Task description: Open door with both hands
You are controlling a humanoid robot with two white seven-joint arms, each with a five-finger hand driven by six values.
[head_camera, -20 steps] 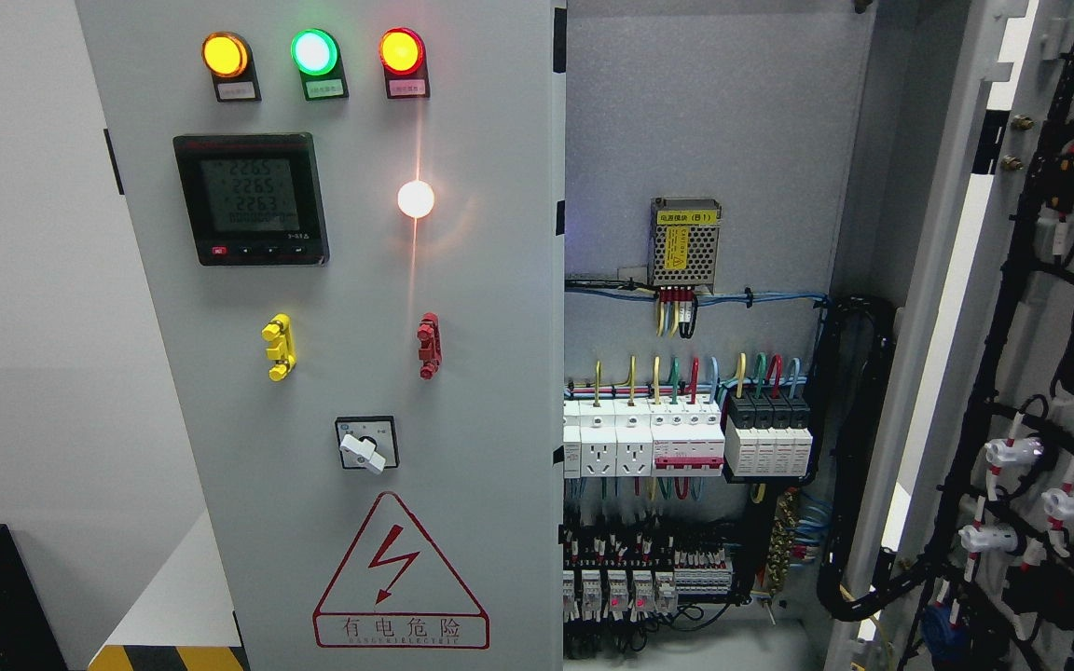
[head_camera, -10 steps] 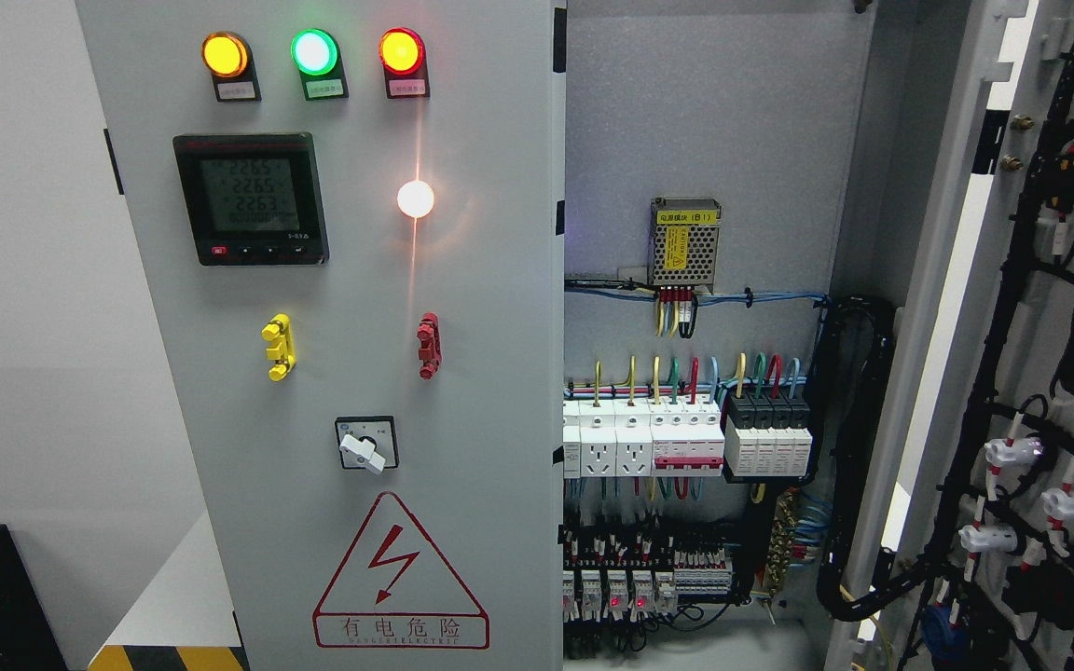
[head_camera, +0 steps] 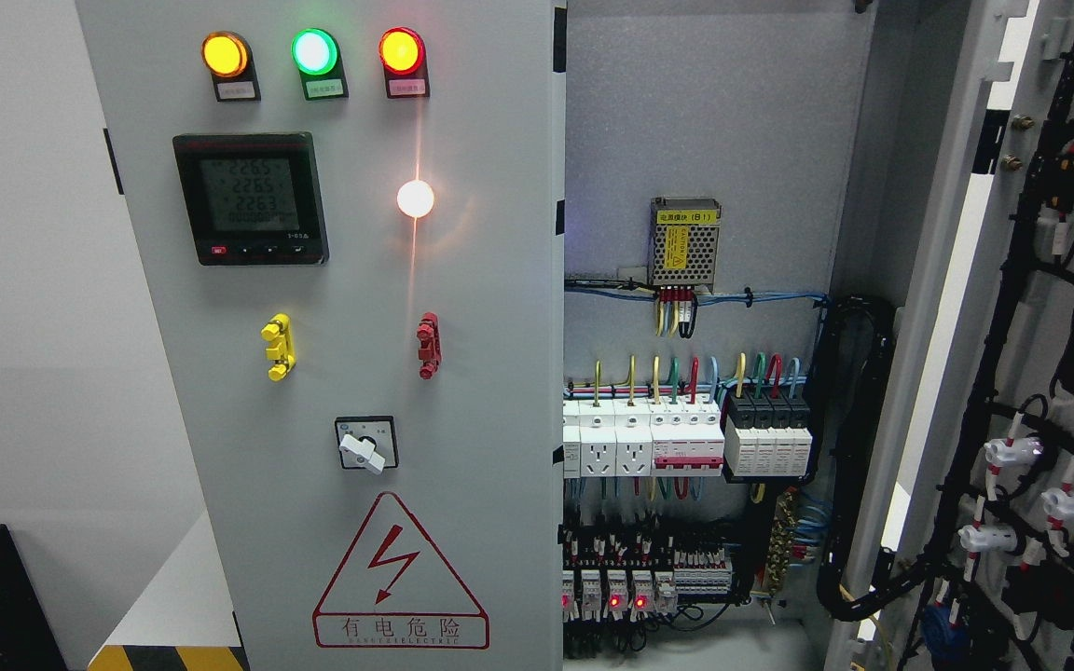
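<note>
We see no fingers at all: neither of our hands nor either arm enters the head view, so we cannot tell whether they are spread, curled or holding anything. What fills the view is the electrical cabinet. Its right door (head_camera: pixel 1012 373) is swung wide toward us at the picture's right, its inner face showing black cable bundles and white connectors. The left door (head_camera: pixel 341 354) stands in front of us, with three lit indicator lamps (head_camera: pixel 313 51) along the top, a digital meter (head_camera: pixel 250 198), a rotary switch (head_camera: pixel 366 444) and a red warning triangle (head_camera: pixel 400 573) below. Between the doors the interior lies exposed: a power supply (head_camera: pixel 684 242) above rows of breakers (head_camera: pixel 686 433). We judge the right-hand opening as done or nearly so. If the left door is next, a hand must first come into view and find its right edge.
</note>
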